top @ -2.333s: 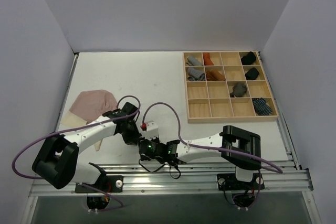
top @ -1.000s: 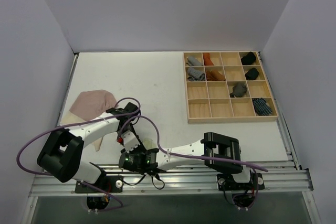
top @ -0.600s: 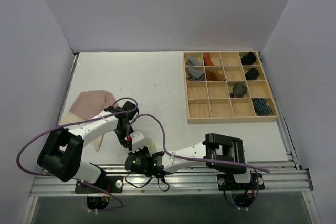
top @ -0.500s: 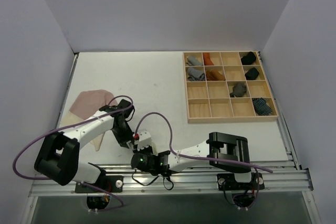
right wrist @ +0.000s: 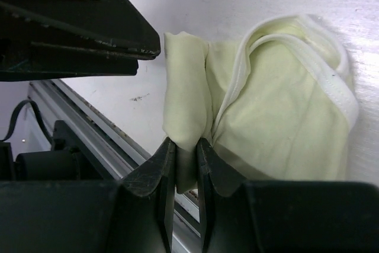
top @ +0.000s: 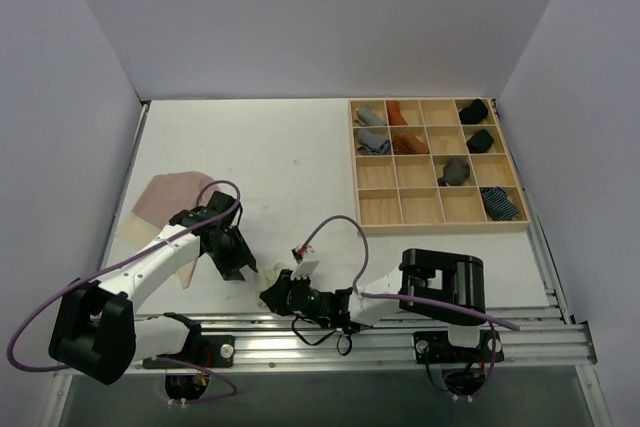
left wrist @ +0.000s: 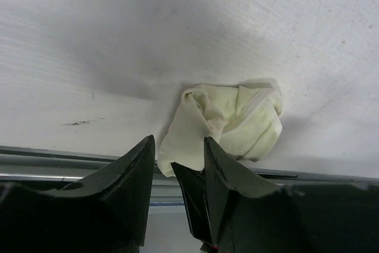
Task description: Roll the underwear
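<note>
The right gripper [right wrist: 186, 146] clenches a soft fold of the crumpled pale yellow-green brief [right wrist: 284, 122] with stitched trim; the left gripper [left wrist: 179, 144] stands released just beside it.

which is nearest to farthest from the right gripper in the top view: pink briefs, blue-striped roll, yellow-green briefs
From the right gripper:
1. yellow-green briefs: pinched in its fingers, at the near edge.
2. pink briefs: flat on the table, off to the left and farther back.
3. blue-striped roll: in the wooden tray's near right corner compartment, far to the right.
</note>
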Robot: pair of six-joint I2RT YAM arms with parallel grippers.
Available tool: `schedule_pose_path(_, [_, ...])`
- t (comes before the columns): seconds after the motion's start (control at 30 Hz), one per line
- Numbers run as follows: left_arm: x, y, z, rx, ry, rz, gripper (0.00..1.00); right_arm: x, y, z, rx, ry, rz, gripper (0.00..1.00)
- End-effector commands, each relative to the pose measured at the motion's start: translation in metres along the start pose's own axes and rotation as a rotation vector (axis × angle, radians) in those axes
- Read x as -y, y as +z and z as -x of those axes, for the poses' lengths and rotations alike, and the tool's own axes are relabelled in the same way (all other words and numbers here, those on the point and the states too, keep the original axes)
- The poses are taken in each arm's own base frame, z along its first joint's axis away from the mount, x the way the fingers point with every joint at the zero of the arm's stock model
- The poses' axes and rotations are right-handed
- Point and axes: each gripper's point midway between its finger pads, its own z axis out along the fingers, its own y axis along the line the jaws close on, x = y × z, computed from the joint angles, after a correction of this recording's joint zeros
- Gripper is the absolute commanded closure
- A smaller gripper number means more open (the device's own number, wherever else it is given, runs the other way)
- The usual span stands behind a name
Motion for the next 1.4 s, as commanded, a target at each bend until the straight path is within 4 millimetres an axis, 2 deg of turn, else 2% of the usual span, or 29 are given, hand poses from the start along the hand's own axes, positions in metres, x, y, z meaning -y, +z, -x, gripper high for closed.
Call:
schedule_pose_path(0.0, [0.028,-0.009,0.004,0.022,0.055,-0.163,0.54,0.115,-0.026,-0.062,-0.236,-0.121,-0.281,1.00])
schedule_pose_path(0.2, [0.025,-0.004,-0.005,0.001,0.080,-0.199,0.53,0.129,-0.029,-0.070,-0.256,-0.080,-0.283,1.00])
schedule_pose_path(0.53, [0.011,0.019,-0.018,-0.052,0.084,-0.176,0.53,0.139,-0.032,-0.077,-0.264,-0.050,-0.278,0.99])
schedule_pose_path(0.77, [0.016,0.036,-0.019,-0.063,0.073,-0.209,0.55,0.143,-0.032,-0.080,-0.267,-0.046,-0.272,0.98])
schedule_pose_path(0.83, [0.016,0.042,-0.023,-0.095,0.071,-0.207,0.62,0.145,-0.033,-0.081,-0.273,-0.047,-0.277,0.96])
schedule_pose_path(0.87, [0.015,0.043,-0.025,-0.105,0.073,-0.205,0.75,0.149,-0.035,-0.079,-0.274,-0.054,-0.300,0.94])
schedule_pose_path(1.0, [0.015,0.039,-0.024,-0.091,0.084,-0.184,0.97,0.149,-0.041,-0.069,-0.272,-0.087,-0.361,0.80])
schedule_pose_path(1.03, [0.013,0.038,-0.021,-0.064,0.086,-0.168,0.98,0.148,-0.041,-0.065,-0.268,-0.114,-0.375,0.73])
schedule_pose_path(1.07, [0.012,0.033,-0.018,-0.050,0.082,-0.150,0.98,0.151,-0.050,-0.062,-0.284,-0.158,-0.420,0.70])
schedule_pose_path(1.1, [0.013,0.029,-0.016,-0.030,0.078,-0.142,0.98,0.135,-0.042,-0.051,-0.249,-0.181,-0.425,0.68])
schedule_pose_path(1.13, [0.009,0.027,-0.011,0.000,0.074,-0.114,0.98,0.129,-0.041,-0.044,-0.237,-0.209,-0.441,0.64])
schedule_pose_path(1.17, [0.003,0.025,-0.012,0.000,0.071,-0.082,0.98,0.131,-0.049,-0.037,-0.249,-0.281,-0.492,0.63])
schedule_pose_path(1.2, [0.006,0.021,-0.008,0.021,0.064,-0.075,0.98,0.106,-0.041,-0.028,-0.223,-0.295,-0.460,0.62])
schedule_pose_path(1.27, [-0.002,0.018,-0.006,0.042,0.067,-0.009,0.98,0.091,-0.040,-0.014,-0.200,-0.350,-0.461,0.60])
schedule_pose_path(1.3, [0.000,0.016,-0.002,0.051,0.066,0.004,0.98,0.072,-0.035,-0.005,-0.178,-0.347,-0.435,0.59])
schedule_pose_path(1.37, [-0.009,0.017,-0.004,0.053,0.079,0.082,0.98,0.062,-0.035,0.008,-0.152,-0.382,-0.448,0.58])
